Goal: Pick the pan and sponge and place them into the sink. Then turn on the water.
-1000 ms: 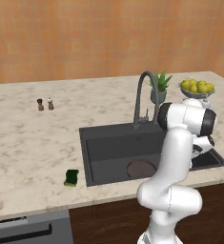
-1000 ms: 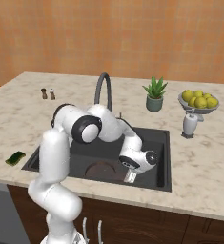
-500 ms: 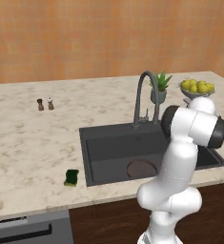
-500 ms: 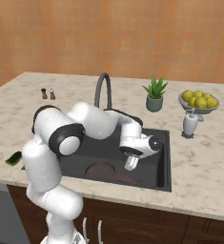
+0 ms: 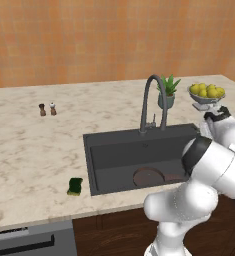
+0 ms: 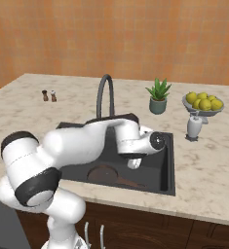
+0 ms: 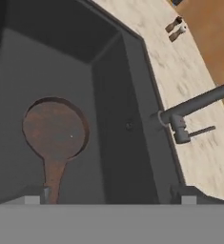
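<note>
White arm bent hard at the elbow, forearm reaching across from the left in the right base view, wrist turned downward. End effector (image 6: pixel 134 164) hangs below the wrist, pointing down, its fingers spread wide with nothing between them.

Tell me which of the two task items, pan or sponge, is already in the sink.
The pan: it lies on the sink floor. The sponge sits on the counter left of the basin.

pan (image 5: pixel 149 176): in the sink (image 5: pixel 114 150), on its floor
sponge (image 5: pixel 75 186): on the counter (image 5: pixel 34 150), left of the sink
faucet (image 5: pixel 153 102): behind the sink
plant (image 5: pixel 168 91): right of the faucet
</note>
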Controlling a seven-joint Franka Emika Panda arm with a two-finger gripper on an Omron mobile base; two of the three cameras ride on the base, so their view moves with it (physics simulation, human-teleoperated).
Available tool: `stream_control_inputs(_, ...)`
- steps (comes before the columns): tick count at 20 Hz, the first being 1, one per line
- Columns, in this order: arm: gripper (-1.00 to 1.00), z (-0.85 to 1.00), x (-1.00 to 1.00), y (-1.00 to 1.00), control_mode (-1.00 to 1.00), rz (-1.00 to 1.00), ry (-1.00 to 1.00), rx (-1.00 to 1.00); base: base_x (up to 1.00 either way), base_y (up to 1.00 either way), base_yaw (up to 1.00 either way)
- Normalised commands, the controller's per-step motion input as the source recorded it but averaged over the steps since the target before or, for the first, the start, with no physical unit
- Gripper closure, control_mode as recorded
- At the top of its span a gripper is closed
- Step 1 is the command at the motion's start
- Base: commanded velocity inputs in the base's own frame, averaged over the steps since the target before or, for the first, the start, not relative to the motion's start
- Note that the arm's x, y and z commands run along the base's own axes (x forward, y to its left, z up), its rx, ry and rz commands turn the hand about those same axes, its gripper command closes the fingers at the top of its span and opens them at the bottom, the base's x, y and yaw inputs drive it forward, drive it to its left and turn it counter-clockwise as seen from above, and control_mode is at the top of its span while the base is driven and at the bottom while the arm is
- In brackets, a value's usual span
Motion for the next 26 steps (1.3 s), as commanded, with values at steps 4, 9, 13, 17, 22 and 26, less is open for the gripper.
stream_control_inputs(4, -1.00, 0.81, -0.70, 0.23, -1.00, 0.00, -0.06, -0.26, 0.00, 0.00, 0.00)
stream_control_inputs(9, -1.00, 0.70, -0.75, 0.24, -1.00, 0.02, -0.10, -0.28, 0.00, 0.00, 0.00)
stream_control_inputs(13, -1.00, 0.52, -0.64, 0.31, -1.00, 0.14, -0.05, -0.32, 0.00, 0.00, 0.00)
stream_control_inputs(17, -1.00, 0.40, -0.52, 0.40, -1.00, 0.18, -0.06, -0.30, 0.00, 0.00, 0.00)
stream_control_inputs(22, -1.00, 0.40, -0.08, 0.51, -1.00, 0.18, 0.05, -0.29, 0.00, 0.00, 0.00)
stream_control_inputs(26, -1.00, 0.34, 0.00, 0.54, -1.00, 0.30, 0.22, -0.30, 0.00, 0.00, 0.00)
